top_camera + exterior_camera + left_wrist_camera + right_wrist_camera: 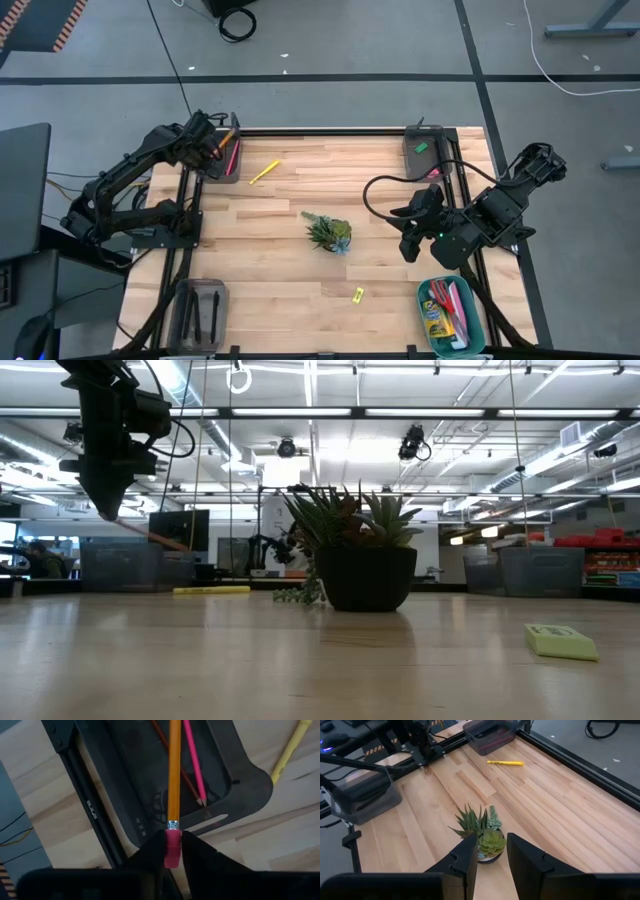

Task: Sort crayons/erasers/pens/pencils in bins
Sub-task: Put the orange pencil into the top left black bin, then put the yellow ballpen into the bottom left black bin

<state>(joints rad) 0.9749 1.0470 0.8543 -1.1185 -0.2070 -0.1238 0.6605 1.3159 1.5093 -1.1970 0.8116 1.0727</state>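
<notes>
Nearest to the low camera lies a yellow eraser point(561, 641) on the wooden table point(300, 270), flat and alone, in front of the potted plant point(352, 550) that stands in the middle of the table.

At the far left corner, the left gripper point(173, 851) hangs over a dark grey bin point(220, 775). Its fingers point(202, 857) press from both sides on the pink eraser end of an orange pencil point(174, 770), and the pencil points away from the gripper, down into this bin. Inside the bin lie a pink pencil point(195, 762) and a thin brown pencil point(170, 755). A yellow pencil point(264, 172) lies on the bare wood, just beside this bin and not touching it.

The right gripper point(490, 852) is held above the right side of the table, well apart from the left one. Its fingers point(525, 855) stand a little apart with nothing between them, and the plant shows in the gap, farther off.

At the far right corner, the second dark grey bin point(424, 152) holds a small green eraser point(421, 147) and something pink at its near end, too small to name. At the near right corner, the teal bin point(452, 316) holds the crayon box point(436, 318) beside red-handled scissors point(452, 300). At the near left corner, the translucent grey bin point(200, 312) holds two black pens point(205, 312), lying side by side.
</notes>
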